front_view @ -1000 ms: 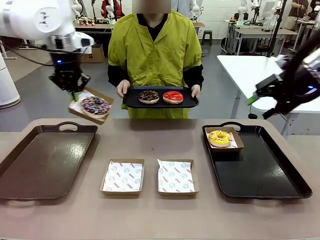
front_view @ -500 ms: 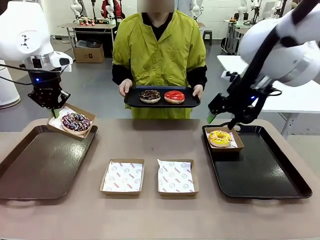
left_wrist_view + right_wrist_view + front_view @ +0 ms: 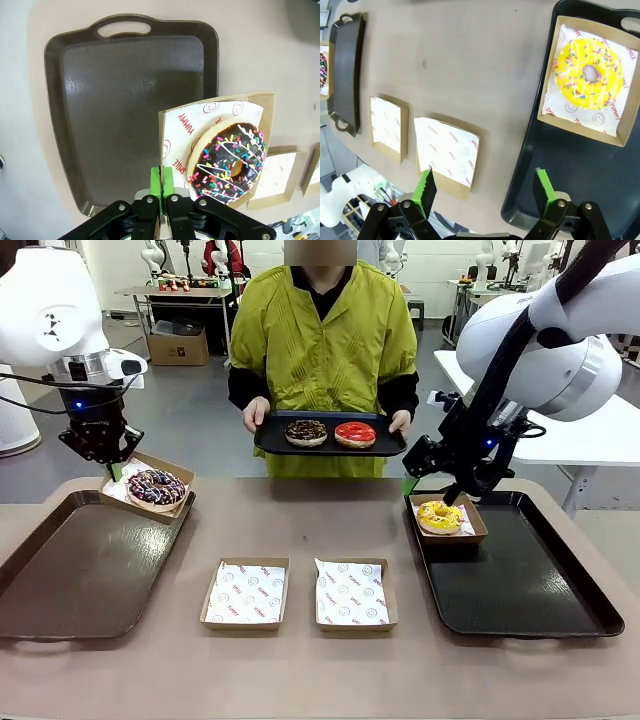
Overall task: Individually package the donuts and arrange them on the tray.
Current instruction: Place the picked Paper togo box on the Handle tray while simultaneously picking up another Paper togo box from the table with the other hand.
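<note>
The left gripper [image 3: 112, 462] is clamped on the edge of a cardboard box [image 3: 180, 125] carrying the purple donut [image 3: 215, 150], over the right edge of the left tray [image 3: 80, 570]. The right gripper [image 3: 438, 490], fingers spread wide, hangs to the near left of the yellow donut [image 3: 439, 514], which sits boxed in the far left corner of the right tray [image 3: 520, 580]. Beyond the table's far edge a person holds a small tray [image 3: 270, 443] with the chocolate donut [image 3: 306, 431] and the red donut [image 3: 355, 433].

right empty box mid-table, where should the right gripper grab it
Probably pinch the near wall of the right empty box from above, one of the jaws inside, one outside: it lies flat and open-topped, with thin upright walls.
</note>
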You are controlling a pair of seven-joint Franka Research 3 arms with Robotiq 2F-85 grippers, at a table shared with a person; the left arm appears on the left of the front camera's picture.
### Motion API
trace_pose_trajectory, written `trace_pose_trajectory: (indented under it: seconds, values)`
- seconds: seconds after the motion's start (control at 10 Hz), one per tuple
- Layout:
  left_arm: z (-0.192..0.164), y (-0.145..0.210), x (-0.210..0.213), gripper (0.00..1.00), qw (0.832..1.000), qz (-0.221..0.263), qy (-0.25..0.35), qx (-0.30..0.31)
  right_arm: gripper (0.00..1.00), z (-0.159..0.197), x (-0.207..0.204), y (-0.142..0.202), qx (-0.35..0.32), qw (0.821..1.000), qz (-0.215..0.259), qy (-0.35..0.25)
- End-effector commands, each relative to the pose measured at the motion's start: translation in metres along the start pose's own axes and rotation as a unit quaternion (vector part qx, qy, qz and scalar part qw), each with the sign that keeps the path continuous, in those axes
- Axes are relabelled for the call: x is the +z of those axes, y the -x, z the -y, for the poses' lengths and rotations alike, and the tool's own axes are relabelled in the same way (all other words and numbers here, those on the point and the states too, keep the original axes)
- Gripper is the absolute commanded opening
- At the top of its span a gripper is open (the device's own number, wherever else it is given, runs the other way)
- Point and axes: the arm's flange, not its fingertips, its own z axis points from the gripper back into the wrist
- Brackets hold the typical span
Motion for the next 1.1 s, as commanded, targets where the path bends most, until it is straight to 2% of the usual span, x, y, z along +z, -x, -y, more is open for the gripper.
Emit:
trace_pose_trajectory:
  seconds: [0.0, 0.5, 0.6, 0.8, 1.0]
  values:
    - [-0.003, -0.001, 0.000, 0.01, 1.000, 0.003, -0.005, -0.006, 1.00, 0.001, -0.001, -0.001, 0.000, 1.000, 0.001, 0.002]
    - [0.000, 0.000, -0.001, 0.01, 1.000, -0.001, 0.000, 0.000, 1.00, 0.001, 0.000, 0.000, -0.001, 1.000, 0.000, 0.000]
    - [-0.012, -0.006, -0.008, 0.01, 1.000, -0.006, 0.016, -0.008, 1.00, -0.023, -0.010, -0.002, -0.006, 0.998, -0.017, 0.054]
    - [-0.046, -0.013, -0.019, 0.01, 1.000, -0.008, 0.022, 0.003, 1.00, -0.060, -0.031, 0.005, -0.017, 0.992, -0.047, 0.113]
    - [-0.070, -0.020, -0.029, 0.01, 1.000, -0.005, 0.023, 0.000, 1.00, -0.095, -0.053, 0.027, -0.023, 0.985, -0.057, 0.163]
